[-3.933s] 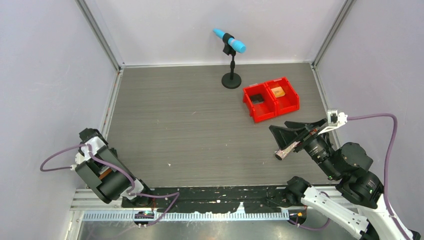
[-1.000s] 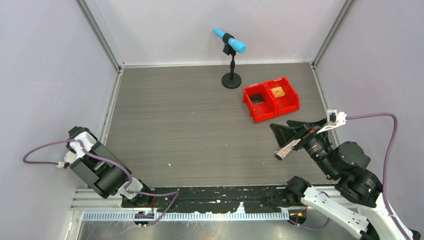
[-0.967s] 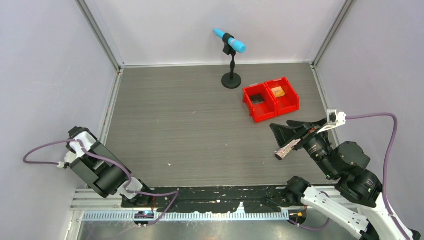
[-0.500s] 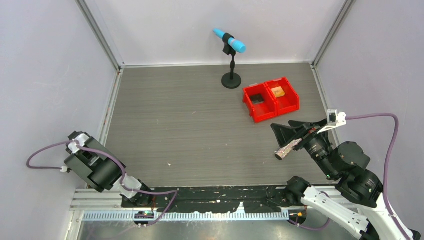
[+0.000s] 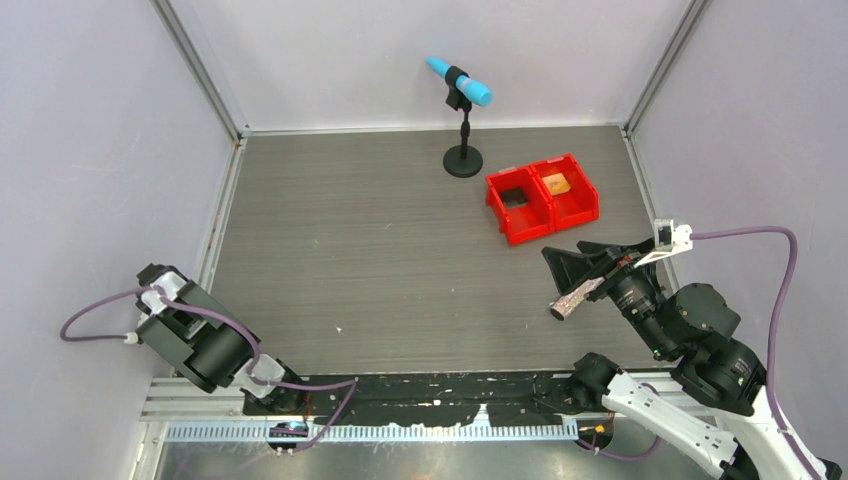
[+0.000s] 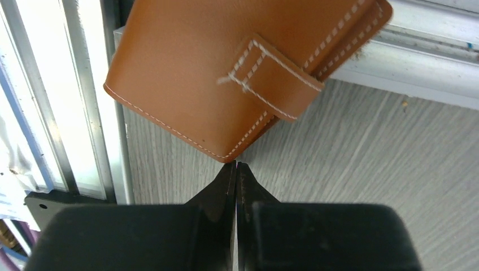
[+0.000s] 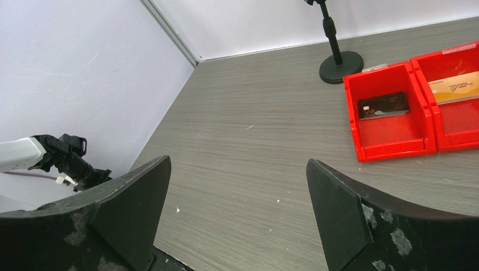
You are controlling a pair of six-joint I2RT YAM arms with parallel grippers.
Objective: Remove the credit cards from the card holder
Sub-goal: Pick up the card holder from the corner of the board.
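While the left tool (image 6: 236, 167) sits shut beside the stitched leather card holder (image 6: 186, 73), the right tool (image 7: 237, 165) gapes.

Two robot arms are in view, the left arm (image 5: 200, 345) and the right arm (image 5: 700, 335). Each carries one gripper, the left gripper (image 6: 236, 167) and the right gripper (image 7: 237, 165), and each trails one purple cable (image 5: 64, 328), (image 5: 740, 230). Two red bins sit side by side, the left bin (image 7: 390, 151) and the right bin (image 7: 458, 138). They hold one card each, two in all: a black card (image 7: 384, 105) and a gold card (image 7: 454, 87). There is one brown leather card holder (image 6: 192, 73), and one blue microphone (image 5: 458, 82) on one black stand (image 5: 462, 160).
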